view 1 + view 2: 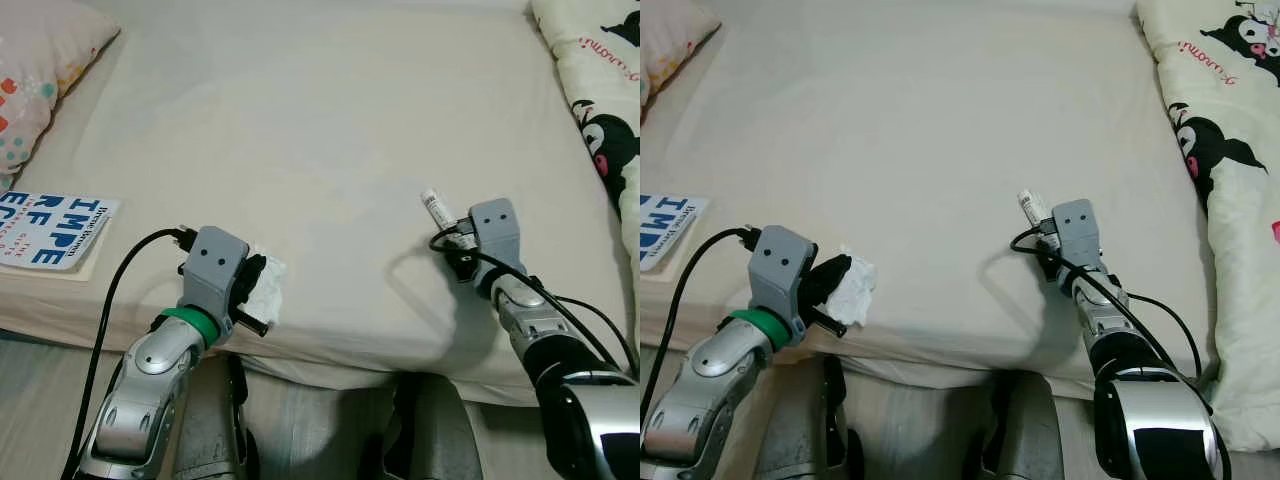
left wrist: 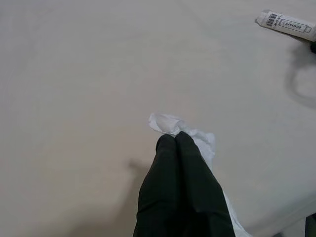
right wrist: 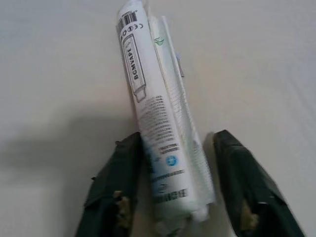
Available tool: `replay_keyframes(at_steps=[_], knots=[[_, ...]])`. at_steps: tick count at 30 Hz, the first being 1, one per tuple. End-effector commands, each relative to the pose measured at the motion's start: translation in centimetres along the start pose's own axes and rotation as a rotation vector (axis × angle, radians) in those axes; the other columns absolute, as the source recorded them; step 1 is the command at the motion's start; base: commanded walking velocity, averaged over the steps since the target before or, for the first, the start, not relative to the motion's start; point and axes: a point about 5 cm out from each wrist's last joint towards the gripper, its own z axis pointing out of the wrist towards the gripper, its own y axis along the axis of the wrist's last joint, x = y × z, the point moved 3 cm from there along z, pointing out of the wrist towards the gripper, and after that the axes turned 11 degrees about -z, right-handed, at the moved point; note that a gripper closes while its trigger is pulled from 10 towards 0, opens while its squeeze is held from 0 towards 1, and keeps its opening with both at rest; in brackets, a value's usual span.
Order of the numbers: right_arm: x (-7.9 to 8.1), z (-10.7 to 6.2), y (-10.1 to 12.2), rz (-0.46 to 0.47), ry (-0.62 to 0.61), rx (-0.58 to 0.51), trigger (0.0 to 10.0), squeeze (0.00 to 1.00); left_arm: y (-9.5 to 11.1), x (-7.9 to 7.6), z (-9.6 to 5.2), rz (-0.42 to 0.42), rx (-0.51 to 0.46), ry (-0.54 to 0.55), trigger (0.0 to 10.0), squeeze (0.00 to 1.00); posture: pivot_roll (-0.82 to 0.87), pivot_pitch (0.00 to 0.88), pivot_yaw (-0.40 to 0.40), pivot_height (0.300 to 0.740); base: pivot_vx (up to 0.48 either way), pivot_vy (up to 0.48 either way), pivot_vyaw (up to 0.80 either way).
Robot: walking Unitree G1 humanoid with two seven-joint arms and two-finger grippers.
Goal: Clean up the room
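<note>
**Tissue pinched at bed edge; tube lying between parted fingers**

A crumpled white tissue (image 2: 197, 138) is held by the left gripper (image 2: 176, 140), fingers pressed together on it, at the near edge of the bed (image 1: 300, 150), towards the bed's left side. The wad is seen bunched vs. the black fingers (image 1: 252, 282) in the head views, just above the mattress edge.

The right gripper (image 3: 180, 185) is set on the bed sheet nearer the right side, fingers spread w/ a gap. A white tube (image 3: 158, 123) w/ printed label & barcode lies between them on the sheet; one finger (image 3: 116, 182) is touching or just beside the tube, the other (image 3: 244, 173) is apart from it. The tube's far end sticks out past the gripper towards the bed's middle.

A book (image 1: 50, 232) w/ blue lettering rests on the bed's near left corner. A patterned pillow (image 1: 40, 70) is at the far left of the bed, a cartoon-print blanket (image 1: 600, 90) along the right edge.
</note>
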Motion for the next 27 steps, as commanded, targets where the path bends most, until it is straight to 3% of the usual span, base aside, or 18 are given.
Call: replay_keyframes(at_steps=[1, 13, 17, 18, 21, 22, 23, 24, 27], knots=[[-0.3, -0.4, -1.3, 0.024, -0.013, 0.036, 0.0, 0.00, -0.7, -0.1, 0.0, -0.012, 0.031, -0.002, 10.0, 0.00, 0.29, 0.296, 0.017, 0.525, 0.000, 0.000, 0.00], [0.6, -0.3, -1.1, 0.202, 0.046, 0.013, 0.0, 0.00, -0.9, -0.3, 0.8, -0.009, 0.040, 0.014, 10.0, 0.00, 0.26, 0.261, -0.013, 0.525, 0.000, 0.000, 0.00], [1.0, -0.4, -0.6, 0.243, 0.064, -0.047, 0.0, 0.00, -0.5, -1.3, 1.2, -0.004, 0.009, -0.016, 10.0, 0.00, 0.21, 0.227, -0.041, 0.525, 0.000, 0.000, 0.00], [1.1, -0.4, -0.3, 0.247, 0.069, -0.072, 0.0, 0.00, -0.4, -1.7, 1.2, -0.019, -0.001, -0.029, 10.0, 0.00, 0.20, 0.217, -0.046, 0.525, 0.000, 0.000, 0.00], [1.6, -0.9, 1.7, 0.299, 0.065, -0.256, 0.0, 0.00, -0.3, -1.8, 1.3, -0.250, 0.008, -0.014, 10.0, 0.00, 0.16, 0.175, -0.060, 0.525, 0.000, 0.000, 0.00], [1.6, -0.9, 1.7, 0.299, 0.065, -0.256, 0.0, 0.00, -0.3, -1.8, 1.3, -0.250, 0.008, -0.014, 10.0, 0.00, 0.16, 0.175, -0.060, 0.525, 0.000, 0.000, 0.00], [2.1, -1.5, 2.6, 0.322, 0.062, -0.340, 9.3, 0.00, -0.3, -1.6, 1.2, -0.287, 0.013, -0.021, 10.0, 0.00, 0.13, 0.145, -0.069, 0.525, 0.000, 0.000, 0.00], [2.6, -2.2, 3.1, 0.336, 0.068, -0.397, 10.0, 0.00, -0.4, -1.5, 1.2, -0.288, 0.016, -0.024, 10.0, 0.00, 0.11, 0.129, -0.072, 0.525, 0.000, 0.000, 0.00], [3.3, -2.9, 3.4, 0.367, 0.057, -0.427, 10.0, 0.00, -0.2, -1.2, 1.3, -0.241, 0.000, -0.014, 10.0, 0.00, 0.09, 0.118, -0.074, 0.525, 0.000, 0.000, 0.00]])
